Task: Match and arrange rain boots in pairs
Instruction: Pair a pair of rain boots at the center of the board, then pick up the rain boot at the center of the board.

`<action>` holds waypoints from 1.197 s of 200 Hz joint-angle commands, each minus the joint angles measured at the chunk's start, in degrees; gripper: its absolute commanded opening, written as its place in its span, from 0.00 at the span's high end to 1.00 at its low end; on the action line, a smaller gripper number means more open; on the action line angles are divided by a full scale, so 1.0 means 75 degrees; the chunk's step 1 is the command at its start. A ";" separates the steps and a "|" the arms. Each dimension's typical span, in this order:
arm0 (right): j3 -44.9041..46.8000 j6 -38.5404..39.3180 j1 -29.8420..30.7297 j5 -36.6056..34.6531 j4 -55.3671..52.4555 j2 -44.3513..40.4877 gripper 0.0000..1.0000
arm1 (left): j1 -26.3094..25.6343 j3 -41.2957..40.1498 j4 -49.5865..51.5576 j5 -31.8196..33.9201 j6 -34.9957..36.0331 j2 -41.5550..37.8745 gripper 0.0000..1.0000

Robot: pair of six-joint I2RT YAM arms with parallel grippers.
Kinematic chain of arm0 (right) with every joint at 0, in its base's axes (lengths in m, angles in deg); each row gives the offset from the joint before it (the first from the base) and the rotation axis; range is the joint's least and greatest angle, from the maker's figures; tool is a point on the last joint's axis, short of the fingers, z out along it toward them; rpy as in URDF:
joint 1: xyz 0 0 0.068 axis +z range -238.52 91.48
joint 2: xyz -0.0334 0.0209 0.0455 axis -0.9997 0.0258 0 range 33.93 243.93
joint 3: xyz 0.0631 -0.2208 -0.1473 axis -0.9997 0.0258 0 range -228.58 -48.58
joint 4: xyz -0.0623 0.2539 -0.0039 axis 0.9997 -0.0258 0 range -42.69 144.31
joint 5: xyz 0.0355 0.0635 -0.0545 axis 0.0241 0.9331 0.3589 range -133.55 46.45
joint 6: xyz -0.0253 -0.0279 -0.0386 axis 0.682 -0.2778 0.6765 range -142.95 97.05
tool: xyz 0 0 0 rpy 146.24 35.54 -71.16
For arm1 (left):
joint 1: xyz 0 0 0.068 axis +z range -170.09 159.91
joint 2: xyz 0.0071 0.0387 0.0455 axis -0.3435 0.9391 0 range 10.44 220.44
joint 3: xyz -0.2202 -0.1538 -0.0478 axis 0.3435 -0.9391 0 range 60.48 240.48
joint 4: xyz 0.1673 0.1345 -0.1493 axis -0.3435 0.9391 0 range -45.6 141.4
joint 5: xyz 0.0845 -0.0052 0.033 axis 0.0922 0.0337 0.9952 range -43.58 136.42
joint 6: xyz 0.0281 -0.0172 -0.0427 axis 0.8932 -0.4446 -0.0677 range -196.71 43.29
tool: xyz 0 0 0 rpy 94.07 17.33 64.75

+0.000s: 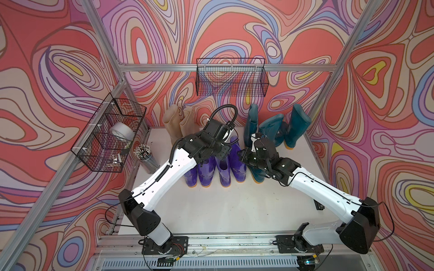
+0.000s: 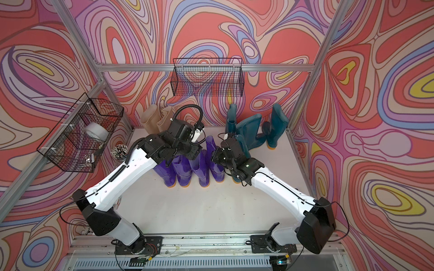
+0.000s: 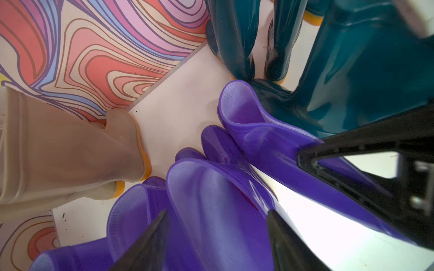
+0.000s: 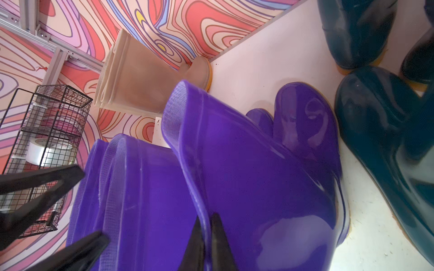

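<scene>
Several purple rain boots [image 1: 204, 174] stand in a row at mid-table in both top views. My right gripper [image 4: 207, 237] is shut on the shaft rim of the rightmost purple boot [image 4: 258, 164], one finger inside and one outside. My left gripper [image 3: 216, 234] is open, its fingers [image 3: 150, 239] spread either side of the neighbouring purple boot's shaft [image 3: 211, 199]. Two beige boots [image 1: 178, 122] stand by the back wall on the left. Teal boots [image 1: 297, 124] cluster at back right, one leaning; another teal boot [image 1: 257, 174] stands under my right arm.
A wire basket [image 1: 110, 133] holding a tape roll [image 1: 122, 133] hangs on the left frame. Below it stands a cup of sticks [image 1: 145, 154]. Another wire basket [image 1: 231, 77] hangs on the back rail. Patterned walls close three sides.
</scene>
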 commanded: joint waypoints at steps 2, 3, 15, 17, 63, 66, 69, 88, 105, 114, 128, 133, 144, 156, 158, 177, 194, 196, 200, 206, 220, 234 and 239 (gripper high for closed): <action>-0.0239 -0.0656 0.0064 -0.0268 0.0550 -0.0464 1.00 | 0.0034 -0.0063 -0.0451 -0.0519 -0.0662 -0.0969 0.23; -0.0255 -0.0684 0.0064 -0.0287 0.0542 -0.0469 1.00 | 0.0034 -0.0079 -0.0466 -0.0531 -0.0680 -0.1003 0.22; -0.0294 -0.0884 0.0064 -0.0380 0.0667 -0.0503 1.00 | 0.0034 -0.0341 -0.0661 -0.0645 -0.0816 -0.1393 0.22; -0.0309 -0.0919 0.0064 -0.0391 0.0672 -0.0499 1.00 | 0.0037 -0.0383 -0.0681 -0.0662 -0.0839 -0.1457 0.22; 0.0092 -0.1732 0.0064 -0.0364 0.0653 -0.0304 1.00 | 0.0037 -0.1320 -0.0926 -0.0738 -0.1136 -0.2490 0.21; 0.0146 -0.1756 0.0065 -0.0326 0.0726 -0.0295 1.00 | 0.0034 -0.1365 -0.0925 -0.0733 -0.1151 -0.2531 0.21; 0.0173 -0.1773 0.0064 -0.0299 0.0761 -0.0282 1.00 | 0.0034 -0.1407 -0.0923 -0.0722 -0.1166 -0.2561 0.21; 0.0197 -0.1701 0.0065 -0.0432 0.0575 -0.0233 0.93 | 0.0033 -0.1710 -0.1001 -0.0793 -0.1270 -0.2719 0.21; 0.0114 -0.1394 0.0070 -0.0817 0.0223 -0.0293 0.78 | 0.0034 -0.1956 -0.1095 -0.0936 -0.1409 -0.2805 0.20; 0.0042 -0.1215 0.0066 -0.1009 0.0006 -0.0354 0.72 | 0.0038 -0.2085 -0.1143 -0.1032 -0.1474 -0.2856 0.20; -0.0189 -0.0732 0.0068 -0.1218 -0.0293 -0.0416 0.58 | 0.0034 -0.2264 -0.1257 -0.1139 -0.1552 -0.2906 0.20; -0.0348 -0.0569 0.0064 -0.1277 -0.0462 -0.0394 0.55 | 0.0034 -0.2295 -0.1279 -0.1175 -0.1563 -0.2922 0.20; -0.0637 -0.0221 0.0070 -0.1382 -0.0758 -0.0358 0.49 | 0.0034 -0.2322 -0.1293 -0.1207 -0.1596 -0.2920 0.20; -0.0900 0.0174 0.0065 -0.1488 -0.0969 -0.0377 0.45 | 0.0034 -0.2323 -0.1307 -0.1214 -0.1578 -0.2921 0.20; -0.0950 0.0239 0.0064 -0.1524 -0.0988 -0.0386 0.45 | 0.0040 -0.2322 -0.1310 -0.1221 -0.1578 -0.2916 0.20; -0.1491 0.1105 0.0064 -0.1558 -0.1197 -0.0390 0.39 | 0.0034 -0.2333 -0.1345 -0.1304 -0.1533 -0.2960 0.19; -0.2248 0.1902 0.0064 -0.1851 -0.1820 -0.0276 0.38 | 0.0034 -0.2346 -0.1360 -0.1273 -0.1517 -0.3004 0.19; -0.2321 0.1972 0.0073 -0.1901 -0.1886 -0.0263 0.38 | 0.0034 -0.2337 -0.1354 -0.1265 -0.1518 -0.3011 0.19; -0.2444 0.2231 0.0054 -0.2008 -0.1962 -0.0260 0.38 | 0.0034 -0.2345 -0.1358 -0.1246 -0.1519 -0.3026 0.19; -0.2613 0.2606 0.0055 -0.2199 -0.2091 -0.0265 0.37 | 0.0034 -0.2362 -0.1387 -0.1218 -0.1509 -0.3070 0.19; -0.2917 0.3358 0.0061 -0.2999 -0.2524 -0.0274 0.37 | 0.0035 -0.2592 -0.1617 -0.1067 -0.1468 -0.3264 0.19; -0.3002 0.4000 0.0047 -0.3811 -0.2875 -0.0326 0.32 | 0.0040 -0.3062 -0.2050 -0.0597 -0.1449 -0.3576 0.19; -0.2964 0.4169 0.0044 -0.4114 -0.2942 -0.0390 0.30 | 0.0034 -0.3249 -0.2240 -0.0414 -0.1448 -0.3704 0.19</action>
